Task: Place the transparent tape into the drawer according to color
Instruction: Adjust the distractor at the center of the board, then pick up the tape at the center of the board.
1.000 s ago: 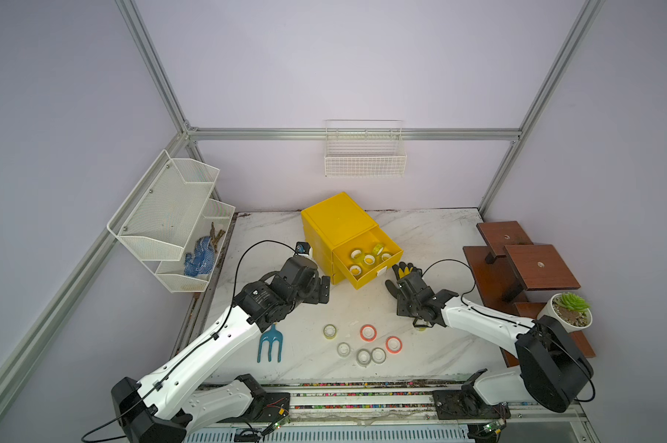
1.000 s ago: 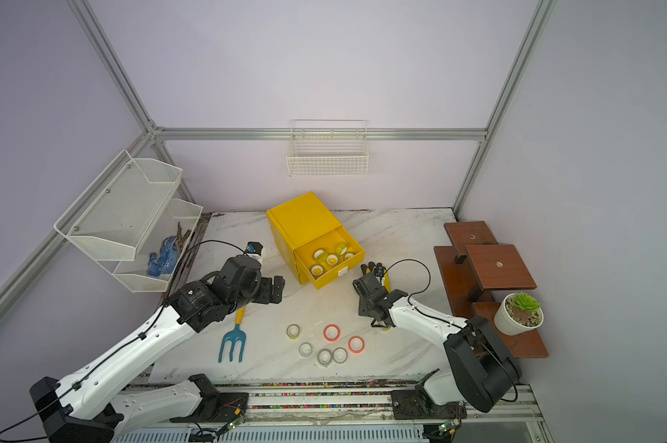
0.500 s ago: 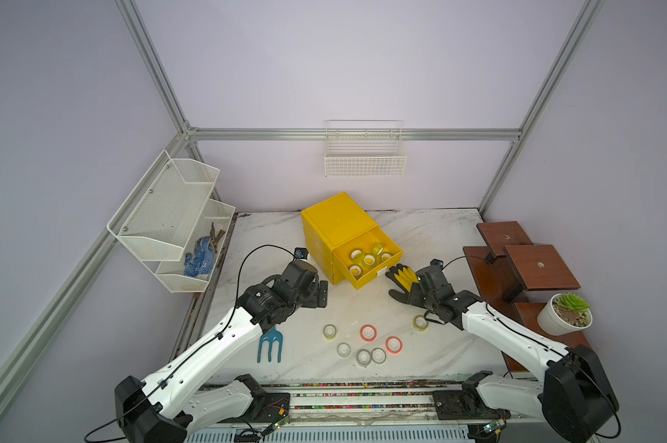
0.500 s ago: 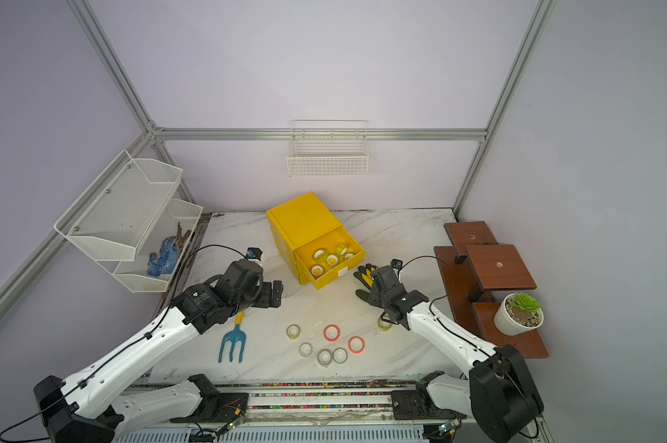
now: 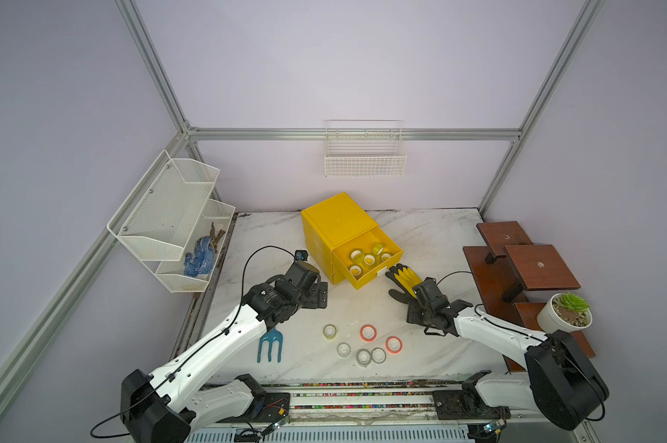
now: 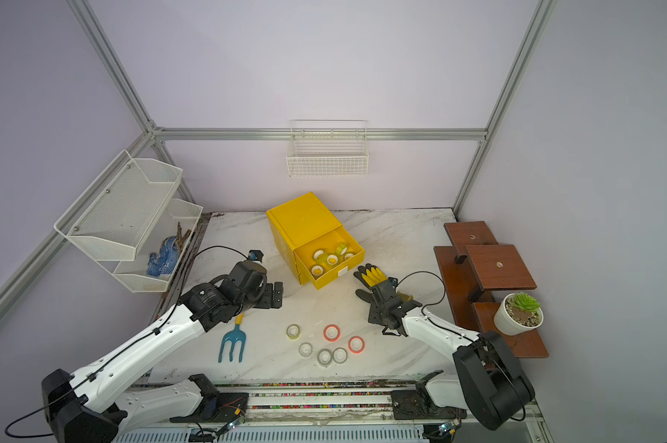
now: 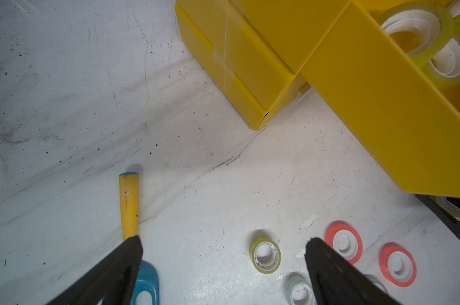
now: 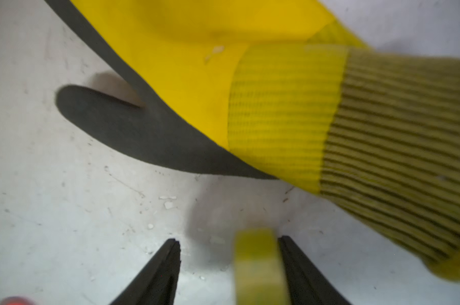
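right gripper (image 8: 229, 239) half-spread around light, stiff, slick yellow-green see-through tape roll (image 8: 258, 264), not pinching; close on flat faces; left gripper (image 7: 223, 239) spread wide.

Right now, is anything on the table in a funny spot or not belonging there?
Two things are not tape: a yellow-and-black glove lies right beside the open drawer, and a blue garden fork lies partly under the left arm. The yellow cabinet also sits turned crooked to the table's edges.
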